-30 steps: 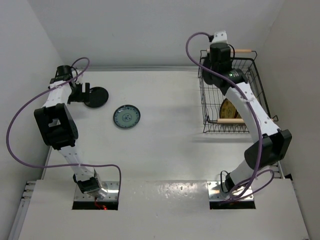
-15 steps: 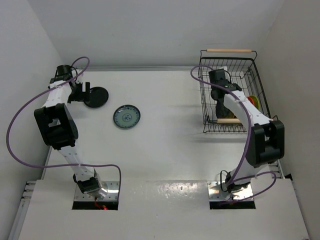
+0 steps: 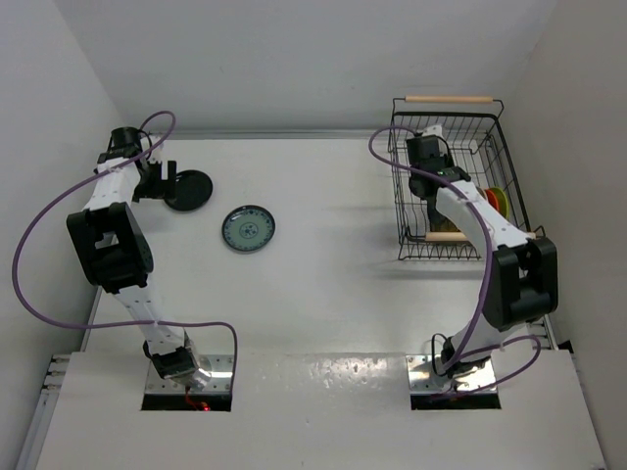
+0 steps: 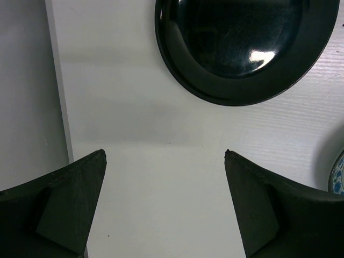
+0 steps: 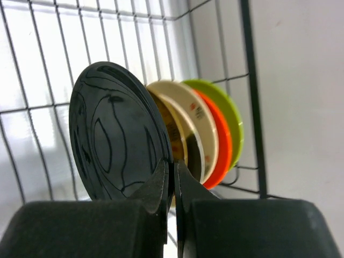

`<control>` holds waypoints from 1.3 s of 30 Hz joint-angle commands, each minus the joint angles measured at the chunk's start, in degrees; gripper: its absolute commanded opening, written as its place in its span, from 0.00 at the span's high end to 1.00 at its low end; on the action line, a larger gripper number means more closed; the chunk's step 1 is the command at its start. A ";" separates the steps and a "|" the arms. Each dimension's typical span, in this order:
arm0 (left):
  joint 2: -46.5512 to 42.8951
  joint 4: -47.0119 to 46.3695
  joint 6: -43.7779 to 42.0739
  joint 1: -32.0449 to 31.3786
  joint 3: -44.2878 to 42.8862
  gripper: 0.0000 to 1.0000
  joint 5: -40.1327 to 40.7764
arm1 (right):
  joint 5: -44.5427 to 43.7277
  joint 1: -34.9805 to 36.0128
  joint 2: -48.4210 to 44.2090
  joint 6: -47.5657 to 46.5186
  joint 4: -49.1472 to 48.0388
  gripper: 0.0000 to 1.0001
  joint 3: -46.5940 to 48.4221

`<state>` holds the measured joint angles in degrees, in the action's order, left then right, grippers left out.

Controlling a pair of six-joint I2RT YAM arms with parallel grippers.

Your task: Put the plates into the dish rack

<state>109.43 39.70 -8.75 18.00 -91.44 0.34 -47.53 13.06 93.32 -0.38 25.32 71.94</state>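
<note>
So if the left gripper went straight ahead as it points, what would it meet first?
Likely the black plate ahead of the open left gripper; depth is unclear, so maybe the table first.

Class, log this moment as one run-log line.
right pincer: shut on black plate inside dish rack | left pincer: open near second black plate | blue-grey plate: on table

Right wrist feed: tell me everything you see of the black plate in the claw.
The black plate is round and glossy, mirroring the rack's wires. It stands on edge inside the dish rack, its lower rim pinched in the right claw. A cream plate, an orange-red plate and a lime green plate stand close behind it; whether it touches them is hidden.
</note>
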 commanded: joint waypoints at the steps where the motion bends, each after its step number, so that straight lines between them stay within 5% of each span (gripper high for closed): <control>1: -2.29 -1.12 0.05 0.46 -1.11 0.04 -0.69 | -5.29 0.74 -1.74 -6.38 -6.07 1.00 -0.57; 21: -1.23 -1.12 -0.47 0.46 -0.58 0.04 0.36 | -4.06 3.90 6.79 -3.05 -4.32 0.98 -3.39; 28: 2.54 -1.12 -1.00 0.46 -2.86 0.04 -0.69 | -0.82 4.25 4.25 -2.08 -2.91 0.35 -1.63; 32: 7.28 -1.12 -1.00 0.46 -6.64 0.04 -2.44 | 0.24 4.25 2.04 -2.08 -2.30 0.23 0.73; 39: 19.67 -1.12 1.46 2.22 -16.04 0.04 -8.25 | 0.77 5.83 -2.35 -1.73 -1.24 0.21 2.33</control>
<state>125.58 39.33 -8.69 18.48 -103.88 -4.14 -47.09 17.67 94.87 -3.20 24.32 72.10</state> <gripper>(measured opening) 0.960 0.786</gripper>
